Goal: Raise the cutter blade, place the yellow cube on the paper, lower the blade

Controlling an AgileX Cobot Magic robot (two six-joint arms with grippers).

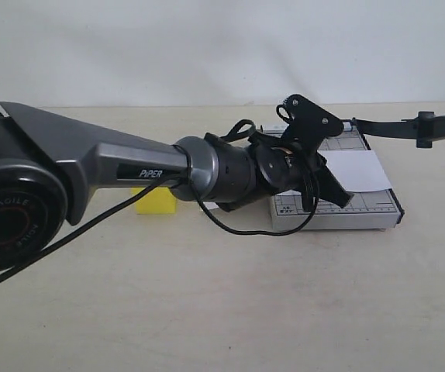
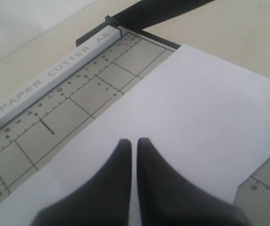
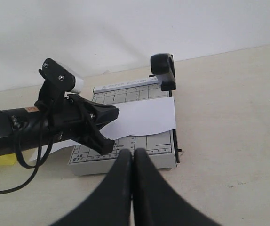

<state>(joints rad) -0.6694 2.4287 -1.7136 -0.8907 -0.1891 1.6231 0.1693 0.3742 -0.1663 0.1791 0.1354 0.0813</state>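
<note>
- One cutter (image 1: 374, 205), grey and gridded, on the desk (image 1: 230, 310).
- One blade (image 1: 439, 125): black, hinged at the cutter's far right corner and lifted off the cutting edge. Handle out past the cutter's right side in the exterior view.
- One paper (image 1: 356, 170): white, flat across the grid, reaching the blade-side edge.
- One cube (image 1: 154, 203): yellow, on the desk left of the cutter and apart from it. Partly hidden behind the left arm (image 1: 114, 167), and not on the paper.
- One black cable (image 1: 230, 225), looping under the left arm's wrist.
- Two hands.
- Left hand (image 2: 131, 141): fingers together, gripping nothing, low over the paper's middle. Cannot tell whether touching the sheet.
- Right hand (image 3: 133, 153): fingers together, empty, high above the desk, well back from the cutter.
- Reads "PiPER" in white on the left arm. "AGILE" partly legible on the round joint (image 1: 9, 217) at the arm's base.
- Reads "PAPER CUTTER A5" on the pale rail (image 2: 55, 70) along the cutter's far edge, with a numbered scale beside it.
- "A5" again, small, at the cutter's near left corner in the right wrist view.
</note>
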